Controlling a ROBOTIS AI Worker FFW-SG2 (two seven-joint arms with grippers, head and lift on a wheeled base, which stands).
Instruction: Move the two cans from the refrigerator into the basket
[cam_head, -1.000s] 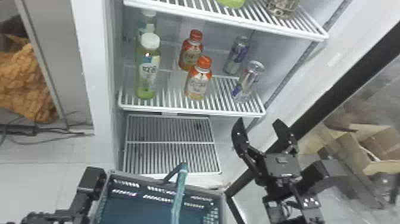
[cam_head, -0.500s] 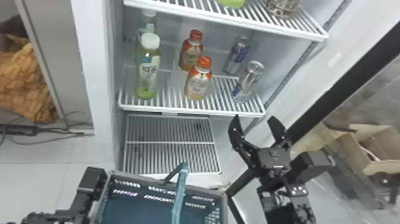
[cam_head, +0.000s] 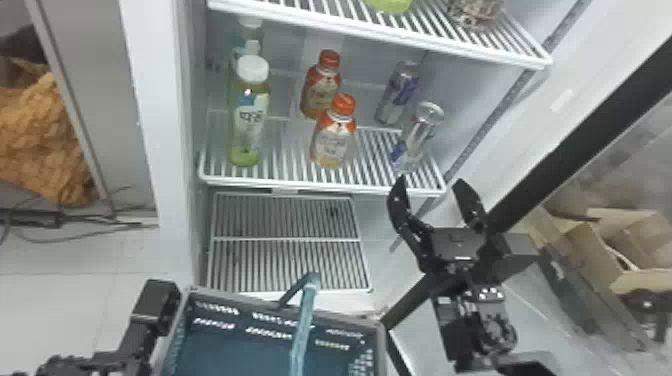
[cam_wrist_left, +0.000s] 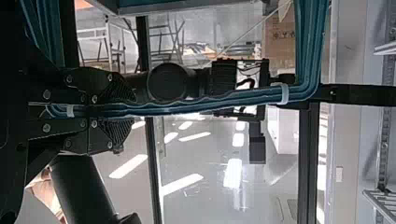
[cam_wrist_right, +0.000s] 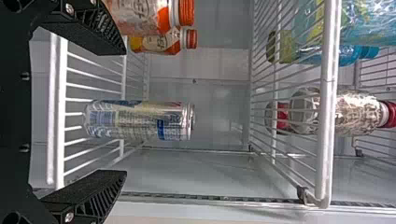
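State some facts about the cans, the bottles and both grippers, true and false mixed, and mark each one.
1. The front can and rear can share a shelf. True.
2. The right gripper is closed on a can. False: its fingers are apart, holding nothing.
3. The left gripper grips the basket's handle. True.
4. The orange-capped bottles stand right of the cans. False: they stand to the left.

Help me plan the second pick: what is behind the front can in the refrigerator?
A second can stands behind the front can, slightly left, on the same wire shelf. Its top and most of its side show; the spot directly behind the front can is covered.
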